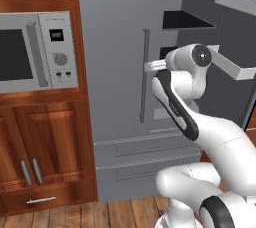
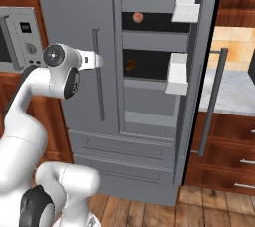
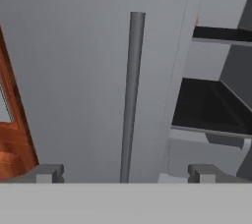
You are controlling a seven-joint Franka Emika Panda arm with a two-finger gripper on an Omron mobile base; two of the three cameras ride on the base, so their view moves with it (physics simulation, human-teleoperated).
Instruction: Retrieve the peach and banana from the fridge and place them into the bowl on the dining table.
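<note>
Grey fridge right door ajar; round peach on shelf; claw apart.

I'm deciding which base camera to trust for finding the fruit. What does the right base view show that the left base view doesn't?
Right base view: the peach on the upper black shelf, a small orange-yellow item, probably the banana, on the shelf below, and the open door's long handle. Left base view: most of the microwave's front and the wood cabinet doors under it. Both: the grey fridge with its right door open, the closed left door's handle, white door bins and the bottom drawers.
</note>
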